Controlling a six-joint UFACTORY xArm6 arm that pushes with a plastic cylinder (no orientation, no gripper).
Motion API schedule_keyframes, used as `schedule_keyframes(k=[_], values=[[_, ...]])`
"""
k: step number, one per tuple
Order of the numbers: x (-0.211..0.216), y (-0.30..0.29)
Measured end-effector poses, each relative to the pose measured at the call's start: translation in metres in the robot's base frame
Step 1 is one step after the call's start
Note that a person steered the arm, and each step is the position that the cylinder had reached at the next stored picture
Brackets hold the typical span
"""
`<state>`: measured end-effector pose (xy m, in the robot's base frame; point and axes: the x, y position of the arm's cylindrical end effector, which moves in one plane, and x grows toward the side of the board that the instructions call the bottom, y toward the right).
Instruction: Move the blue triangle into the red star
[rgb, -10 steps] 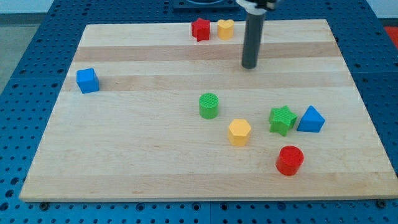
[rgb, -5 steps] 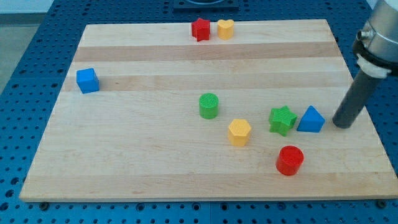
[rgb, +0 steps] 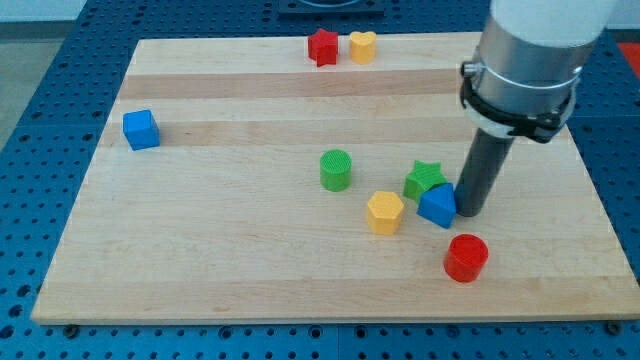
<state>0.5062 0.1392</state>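
The blue triangle (rgb: 437, 206) sits right of the board's middle, touching the green star (rgb: 426, 180) just above and left of it. My tip (rgb: 468, 211) stands against the triangle's right side. The red star (rgb: 322, 47) lies far off at the board's top edge, left of the yellow heart (rgb: 362, 46). The arm's grey body (rgb: 530, 60) rises above the rod on the view's right.
A yellow hexagon (rgb: 385, 212) lies just left of the triangle. A green cylinder (rgb: 336, 170) sits near the middle. A red cylinder (rgb: 466, 257) lies below the triangle. A blue cube (rgb: 141, 129) is at the left. The wooden board (rgb: 240, 260) rests on a blue pegboard.
My tip swung from the board's top to the right of the triangle, then pushed left. The blue triangle and the green star slid left, toward the yellow hexagon.
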Motion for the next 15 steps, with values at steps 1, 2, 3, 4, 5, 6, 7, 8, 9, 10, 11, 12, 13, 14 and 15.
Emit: schedule_keyframes(k=[1,2,3,4,5,6,7,8,9,10,11,12,13,14,15], values=[[0.019,-0.004],[0.041,-0.008],[0.042,-0.027],[0.030,-0.041],[0.016,-0.043],[0.010,-0.040],[0.009,-0.022],[0.009,0.007],[0.008,0.028],[-0.007,0.030],[-0.031,0.025],[-0.043,0.016],[-0.035,0.015],[-0.027,0.011],[-0.032,0.001]])
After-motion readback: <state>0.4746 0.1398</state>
